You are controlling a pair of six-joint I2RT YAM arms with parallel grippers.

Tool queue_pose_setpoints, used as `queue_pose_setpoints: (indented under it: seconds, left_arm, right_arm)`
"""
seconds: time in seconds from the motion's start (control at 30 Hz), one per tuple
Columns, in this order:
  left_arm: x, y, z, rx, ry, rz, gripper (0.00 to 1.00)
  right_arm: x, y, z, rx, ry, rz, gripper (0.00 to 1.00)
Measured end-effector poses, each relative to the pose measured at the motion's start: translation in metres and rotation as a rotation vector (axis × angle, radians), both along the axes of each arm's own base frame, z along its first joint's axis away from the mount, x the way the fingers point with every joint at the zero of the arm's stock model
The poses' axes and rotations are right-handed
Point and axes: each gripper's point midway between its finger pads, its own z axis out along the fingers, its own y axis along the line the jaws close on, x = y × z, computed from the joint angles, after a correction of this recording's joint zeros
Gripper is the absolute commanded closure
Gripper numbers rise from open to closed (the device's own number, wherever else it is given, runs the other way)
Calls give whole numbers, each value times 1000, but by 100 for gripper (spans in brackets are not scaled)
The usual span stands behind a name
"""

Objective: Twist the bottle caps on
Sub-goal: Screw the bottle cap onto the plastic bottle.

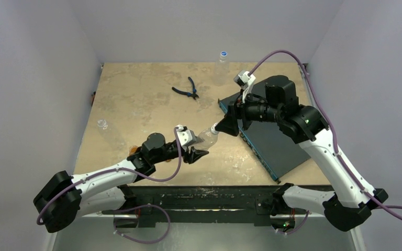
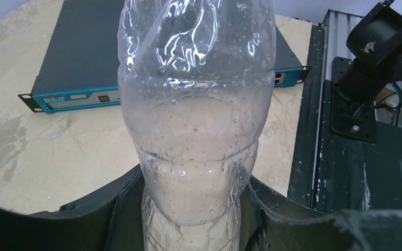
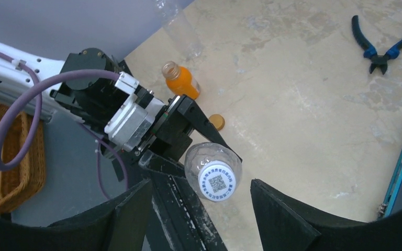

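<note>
My left gripper [image 2: 196, 212] is shut on the lower body of a clear bottle [image 2: 196, 104] and holds it off the table, neck slanting toward the right arm. A white cap [image 3: 218, 181] with a printed code sits on that bottle's mouth. My right gripper [image 3: 200, 191] is open around the cap, a gap on either side of it. From above, the left gripper [image 1: 198, 153] and right gripper [image 1: 224, 127] meet at the held bottle [image 1: 208, 136]. A small orange bottle [image 3: 180, 81] stands uncapped, with an orange-brown cap [image 3: 217, 122] lying beside it.
A dark flat box with a teal front [image 1: 267, 138] lies under the right arm. Blue-handled pliers [image 1: 186, 90] lie mid-table. One capped clear bottle [image 1: 223, 56] stands at the far edge, another clear bottle [image 1: 102, 124] at the left edge. A wicker basket [image 3: 10, 157] sits off the table.
</note>
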Motion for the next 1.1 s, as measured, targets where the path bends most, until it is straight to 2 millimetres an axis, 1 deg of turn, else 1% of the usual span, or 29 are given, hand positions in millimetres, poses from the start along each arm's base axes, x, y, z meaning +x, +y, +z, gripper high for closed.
queue_pose_setpoints:
  seconds: [0.1, 0.2, 0.37, 0.6, 0.73, 0.83, 1.1]
  left_arm:
    - [-7, 0, 1, -3, 19, -23, 100]
    - [-12, 0, 0, -1, 36, -43, 100]
    - [-17, 0, -3, 3, 57, -67, 100]
    - [-21, -1, -3, 3, 73, -83, 100]
    - [-22, -1, -2, -1, 73, -88, 100]
    - [-22, -1, -2, -2, 73, -89, 100]
    - [-22, -1, -2, -3, 72, -89, 100]
  right_arm:
    - [-8, 1, -4, -16, 9, 41, 29]
    - [-14, 1, -8, -31, 15, 71, 32]
    - [-19, 2, -12, -56, 19, 97, 35]
    - [-11, 5, -27, -108, 40, 80, 39]
    - [-7, 6, -32, -124, 46, 68, 41]
    - [-7, 7, -32, -126, 48, 72, 42]
    - [-11, 13, -36, -137, 55, 96, 50]
